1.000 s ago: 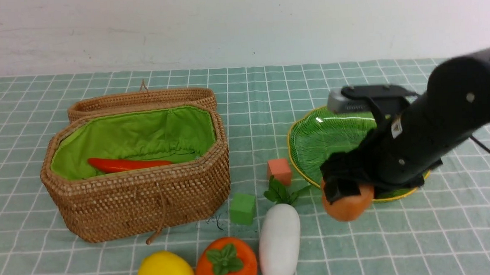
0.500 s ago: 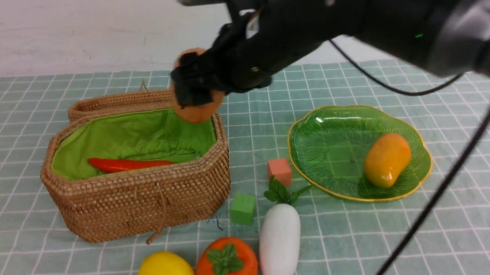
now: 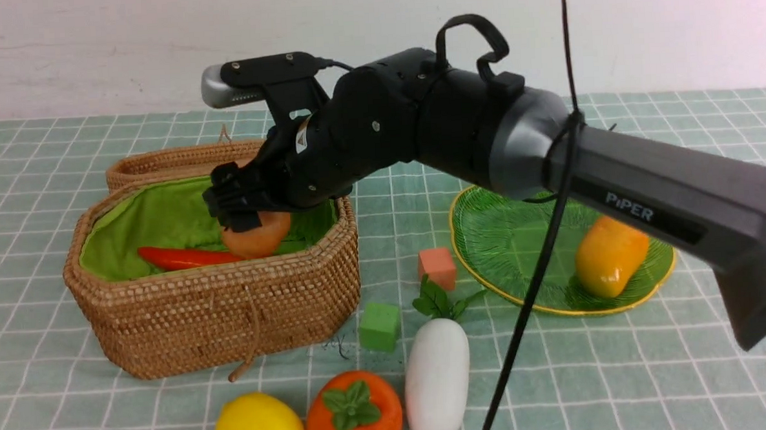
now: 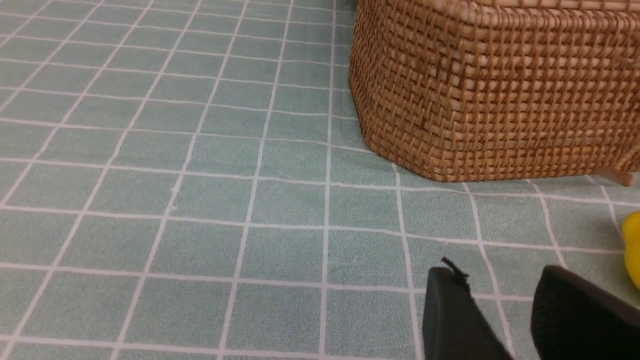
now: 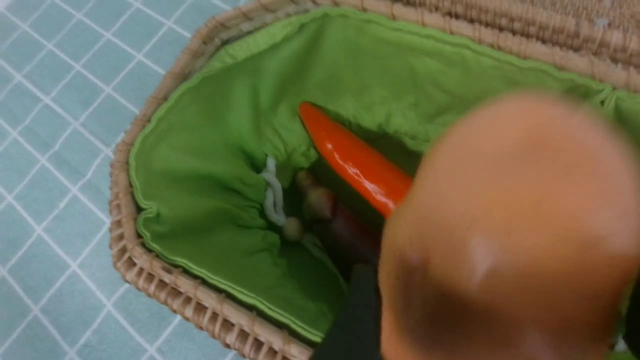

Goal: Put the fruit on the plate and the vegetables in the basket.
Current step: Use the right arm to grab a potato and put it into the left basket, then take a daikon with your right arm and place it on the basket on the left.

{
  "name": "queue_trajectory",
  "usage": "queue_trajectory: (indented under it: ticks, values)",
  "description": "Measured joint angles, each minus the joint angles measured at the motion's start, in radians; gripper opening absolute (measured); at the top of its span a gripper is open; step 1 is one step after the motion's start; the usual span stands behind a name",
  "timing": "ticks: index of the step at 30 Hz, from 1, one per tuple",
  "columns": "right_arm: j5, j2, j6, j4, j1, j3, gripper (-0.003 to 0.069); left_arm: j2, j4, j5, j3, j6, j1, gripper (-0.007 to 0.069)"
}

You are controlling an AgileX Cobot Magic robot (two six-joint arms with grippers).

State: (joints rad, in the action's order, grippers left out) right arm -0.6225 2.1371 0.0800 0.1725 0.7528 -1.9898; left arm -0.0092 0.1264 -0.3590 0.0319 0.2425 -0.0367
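Where the right gripper [image 3: 244, 213] hangs, the potato [image 3: 261, 240] is just below.

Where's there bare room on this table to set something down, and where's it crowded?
Free: tablecloth left of the basket, tablecloth on the near side of the plate, the plate's half left of the mango. Crowded: near middle, with radish, lemon, orange fruit.

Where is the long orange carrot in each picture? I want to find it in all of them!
Front view: the carrot lies inside the basket.
Left wrist view: not in it; only the basket's outer wall shows.
Right wrist view: the carrot lies in the basket, partly behind the blurry potato.
Shared landmark: the woven basket, in all three views.
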Motion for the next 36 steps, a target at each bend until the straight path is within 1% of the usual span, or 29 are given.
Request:
queue_trajectory:
  ticks: [3,6,8,10,13,14,15,18,19,20,22,25,31,36]
  values:
    - [-0.025,-0.016,0.0,-0.005,-0.003,0.0,0.0678,0.0,0.0,0.0,0.0,0.0,0.0,0.0239]
    - [-0.072,-0.048,0.0,-0.022,-0.016,0.0,0.0658,0.0,0.0,0.0,0.0,0.0,0.0,0.0239]
    - [-0.153,-0.094,0.0,-0.05,-0.03,0.0,0.0624,0.0,0.0,0.0,0.0,0.0,0.0,0.0239]
    - [-0.205,-0.122,0.0,-0.069,-0.038,0.0,0.0605,0.0,0.0,0.0,0.0,0.0,0.0,0.0239]
    - [-0.402,-0.23,0.008,-0.184,-0.058,0.0,0.0552,0.0,0.0,0.0,0.0,0.0,0.0,0.0239]
    - [-0.423,-0.243,0.012,-0.191,-0.06,0.0,0.0548,0.0,0.0,0.0,0.0,0.0,0.0,0.0239]
    - [-0.495,-0.287,0.051,-0.242,-0.067,0.003,0.0534,0.0,0.0,0.0,0.0,0.0,0.0,0.0239]
    - [-0.555,-0.376,0.188,-0.292,-0.075,0.041,0.0523,0.0,0.0,0.0,0.0,0.0,0.0,0.0239]
    - [-0.558,-0.381,0.2,-0.295,-0.075,0.05,0.0522,0.0,0.0,0.0,0.0,0.0,0.0,0.0239]
    - [-0.567,-0.403,0.265,-0.297,-0.075,0.077,0.052,0.0,0.0,0.0,0.0,0.0,0.0,0.0239]
    - [-0.576,-0.434,0.463,-0.281,-0.07,0.176,0.0519,0.0,0.0,0.0,0.0,0.0,0.0,0.0239]
    - [-0.544,-0.423,0.598,-0.266,-0.043,0.315,0.0518,0.0,0.0,0.0,0.0,0.0,0.0,0.0239]
    - [-0.411,-0.358,0.674,-0.239,-0.021,0.475,0.0518,0.0,0.0,0.0,0.0,0.0,0.0,0.0239]
    - [-0.35,-0.259,0.7,-0.239,-0.021,0.498,0.0518,0.0,0.0,0.0,0.0,0.0,0.0,0.0239]
